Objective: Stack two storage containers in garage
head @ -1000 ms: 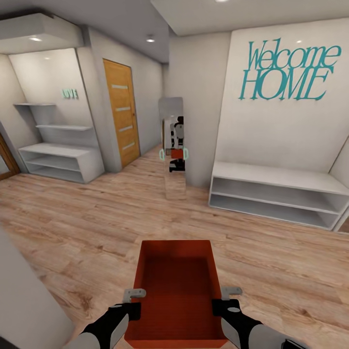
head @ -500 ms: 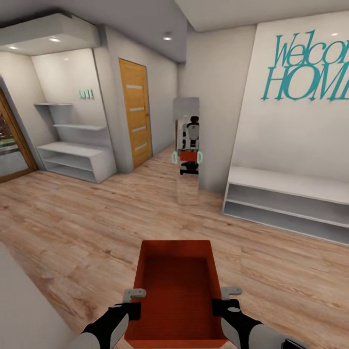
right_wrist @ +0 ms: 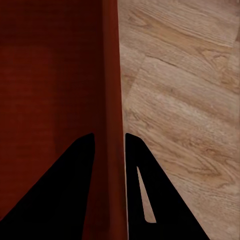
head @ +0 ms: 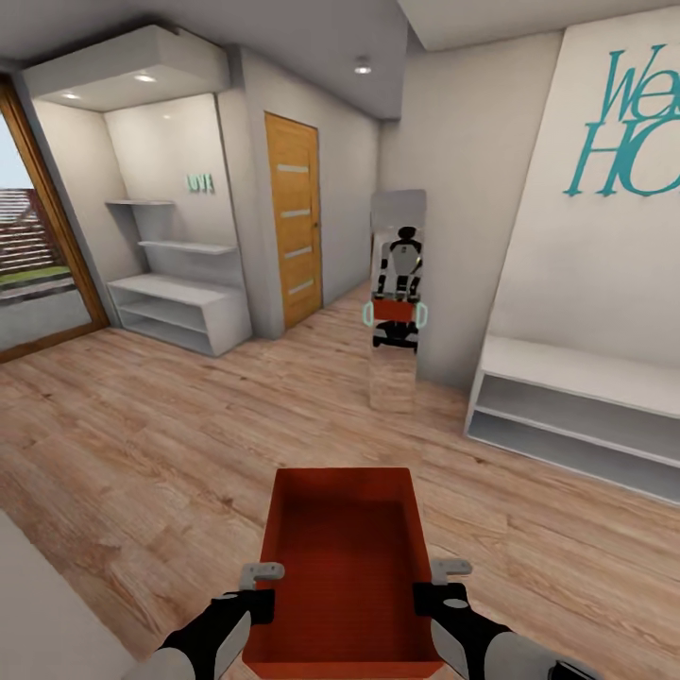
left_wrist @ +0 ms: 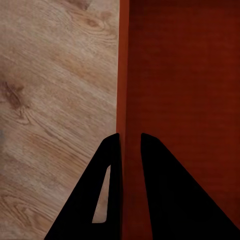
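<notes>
I hold one red-orange storage container (head: 342,557) in front of me, carried above light wood-plank flooring. My left gripper (head: 253,593) is shut on its left wall and my right gripper (head: 433,593) is shut on its right wall. In the left wrist view the black fingers (left_wrist: 112,165) straddle the thin container wall (left_wrist: 125,90). The right wrist view shows the same pinch, with the fingers (right_wrist: 90,165) either side of the container wall (right_wrist: 111,90). The bin is open-topped and empty.
A tall mirror (head: 397,293) ahead reflects me with the bin. An orange striped door (head: 293,217) stands beyond it on the left. White low shelves (head: 179,307) sit far left, another white shelf unit (head: 576,406) at right. A glazed wood-framed door (head: 42,255) is at the far left.
The whole view has swung left: the mirror, door and wall lettering have slid to the right and the glazed door has come in. Both grippers keep the same hold on the container.
</notes>
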`<state>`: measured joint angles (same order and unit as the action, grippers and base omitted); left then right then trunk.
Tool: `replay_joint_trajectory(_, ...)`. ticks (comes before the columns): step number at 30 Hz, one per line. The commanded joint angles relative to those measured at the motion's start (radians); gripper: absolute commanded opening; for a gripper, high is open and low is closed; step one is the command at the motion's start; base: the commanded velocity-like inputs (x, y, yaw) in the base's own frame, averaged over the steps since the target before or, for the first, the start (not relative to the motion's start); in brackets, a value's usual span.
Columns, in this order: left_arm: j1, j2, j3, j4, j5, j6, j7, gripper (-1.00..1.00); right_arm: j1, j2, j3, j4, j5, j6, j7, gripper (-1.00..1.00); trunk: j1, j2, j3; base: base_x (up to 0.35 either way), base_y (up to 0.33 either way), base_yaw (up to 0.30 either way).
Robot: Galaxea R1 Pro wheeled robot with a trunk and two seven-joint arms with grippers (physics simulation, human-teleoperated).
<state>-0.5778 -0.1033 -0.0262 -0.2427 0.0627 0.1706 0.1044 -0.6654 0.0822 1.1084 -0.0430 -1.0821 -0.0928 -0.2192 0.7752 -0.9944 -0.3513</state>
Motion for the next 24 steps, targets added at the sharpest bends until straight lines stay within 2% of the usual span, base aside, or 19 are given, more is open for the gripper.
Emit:
replay_joint_trajectory(1, 0.000, 0.001, -0.017, -0.003, 0.022, 0.006, 0.009, -1.00, 0.000, -0.012, 0.024, 0.009, -0.010, -0.002, -0.003, -1.00, 0.001, -0.001, -0.001, 0.323, 0.000, 0.007)
replay_joint_trajectory(24, 0.000, 0.000, -0.017, -0.003, 0.022, 0.006, 0.009, -1.00, 0.000, -0.010, 0.025, 0.010, -0.008, -0.002, -0.005, -1.00, 0.001, -0.001, -0.001, 0.323, 0.000, 0.006)
